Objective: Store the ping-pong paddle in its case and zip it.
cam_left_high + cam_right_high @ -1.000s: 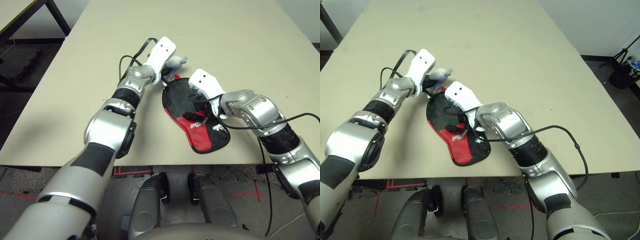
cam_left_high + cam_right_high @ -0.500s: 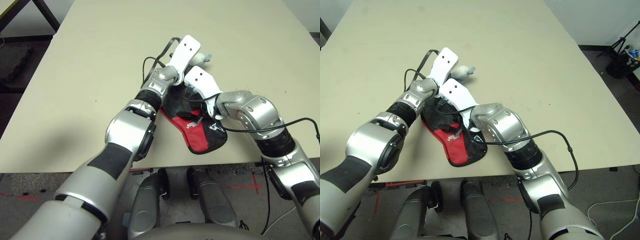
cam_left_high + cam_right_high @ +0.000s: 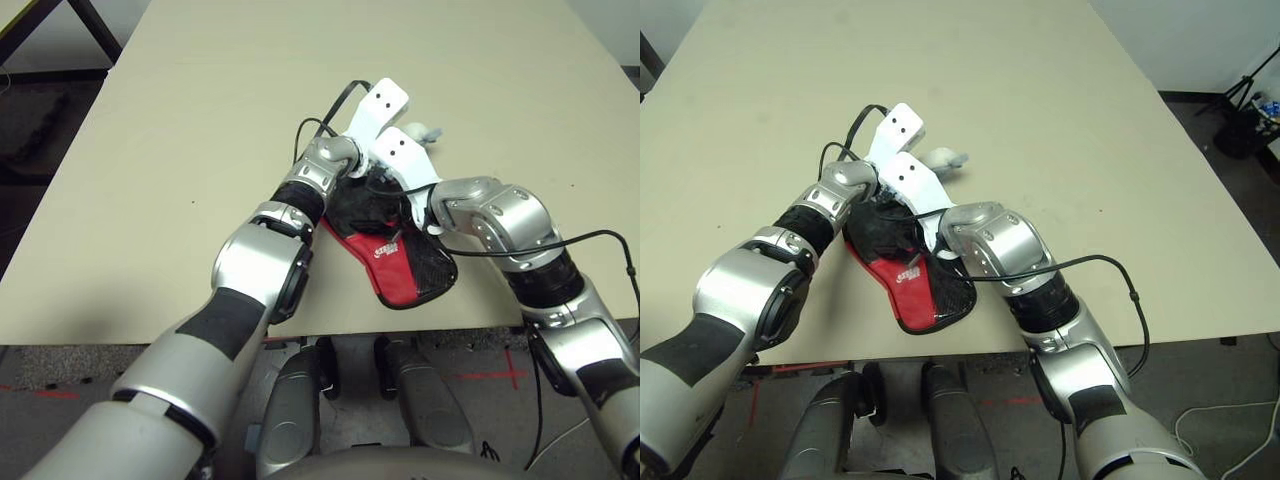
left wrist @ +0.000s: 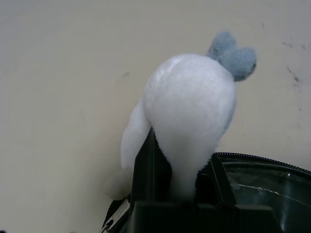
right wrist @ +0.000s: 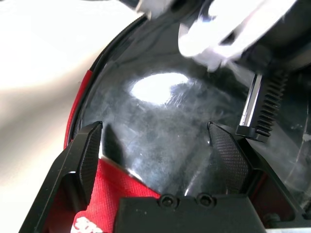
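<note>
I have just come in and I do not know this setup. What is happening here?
A two-armed robot works on a black and red case near the table edge. Its left gripper pinches a small white pouch at the case's far end. The right gripper hovers open over the case's black top.

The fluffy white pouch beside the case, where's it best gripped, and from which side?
Its narrow neck, approached from the case side: the pouch tapers there, while the far end bulges round. The left hand pinches it just there.
</note>
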